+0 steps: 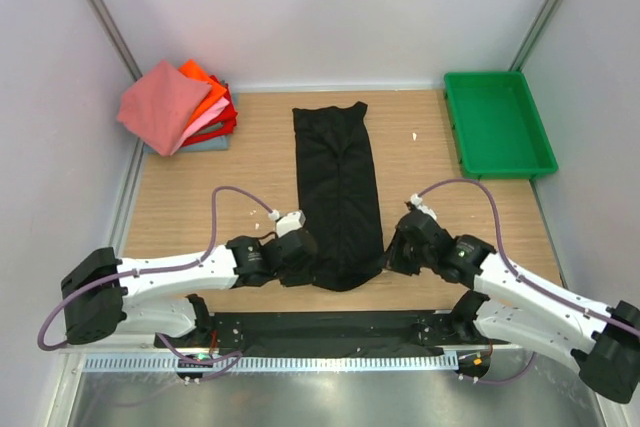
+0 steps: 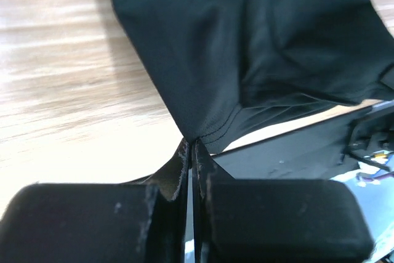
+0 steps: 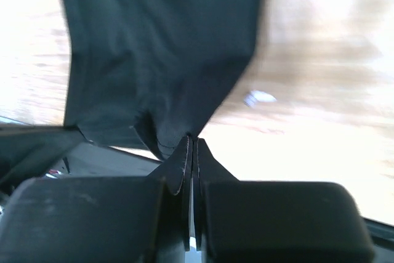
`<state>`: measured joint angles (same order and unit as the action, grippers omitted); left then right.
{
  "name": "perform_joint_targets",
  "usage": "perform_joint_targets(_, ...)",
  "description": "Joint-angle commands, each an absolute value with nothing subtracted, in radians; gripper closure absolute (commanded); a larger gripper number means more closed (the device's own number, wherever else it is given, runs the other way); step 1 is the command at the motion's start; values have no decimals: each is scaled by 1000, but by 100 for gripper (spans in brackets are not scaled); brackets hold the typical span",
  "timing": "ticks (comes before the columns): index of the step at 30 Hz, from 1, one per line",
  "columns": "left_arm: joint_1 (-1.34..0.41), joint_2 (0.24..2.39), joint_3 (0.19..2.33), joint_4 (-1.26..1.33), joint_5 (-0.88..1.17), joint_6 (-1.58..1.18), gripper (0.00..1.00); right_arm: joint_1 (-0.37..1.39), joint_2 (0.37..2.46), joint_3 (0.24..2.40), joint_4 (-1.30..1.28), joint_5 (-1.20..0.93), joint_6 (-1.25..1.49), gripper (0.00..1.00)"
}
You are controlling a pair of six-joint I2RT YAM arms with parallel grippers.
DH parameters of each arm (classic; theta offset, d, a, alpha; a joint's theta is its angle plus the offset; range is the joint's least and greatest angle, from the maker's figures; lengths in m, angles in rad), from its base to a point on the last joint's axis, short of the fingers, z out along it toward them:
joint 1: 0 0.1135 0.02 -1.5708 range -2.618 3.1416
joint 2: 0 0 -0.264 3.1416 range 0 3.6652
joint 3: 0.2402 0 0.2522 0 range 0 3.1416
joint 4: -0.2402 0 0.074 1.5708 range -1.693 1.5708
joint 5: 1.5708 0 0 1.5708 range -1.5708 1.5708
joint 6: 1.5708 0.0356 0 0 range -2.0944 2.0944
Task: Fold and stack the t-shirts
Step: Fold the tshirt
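Observation:
A black t-shirt (image 1: pixel 338 187) lies as a long narrow strip down the middle of the wooden table. My left gripper (image 1: pixel 312 255) is shut on its near left corner; in the left wrist view the cloth (image 2: pixel 246 47) is pinched at the tips of that gripper (image 2: pixel 192 143). My right gripper (image 1: pixel 392 255) is shut on the near right corner, with the cloth (image 3: pixel 160 53) caught in its tips (image 3: pixel 192 140). A stack of folded t-shirts (image 1: pixel 180 107) in salmon-pink, orange, red and pale pink sits at the far left corner.
A green plastic tray (image 1: pixel 497 123) stands at the far right. White walls and metal posts close in the table on three sides. A small white scrap (image 1: pixel 414 136) lies on the wood near the tray. A black strip (image 1: pixel 330 332) runs along the near edge.

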<state>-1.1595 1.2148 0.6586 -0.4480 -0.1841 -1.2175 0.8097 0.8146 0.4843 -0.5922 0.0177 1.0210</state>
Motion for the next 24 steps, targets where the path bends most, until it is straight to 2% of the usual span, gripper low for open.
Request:
perform_joint_targets(1,-1147,1212,765,-561,-255,-1163,100,815,905,610,-586,72,948,99)
perform_joint_targets(12,-948,1246,928,-624,-193,-1019,100,759,1166,905,-635,233,801,99)
perform_joint_targets(24,-712,1514,1192,-627,-81,-813,100,552,1402,1130,-586,155,624,99)
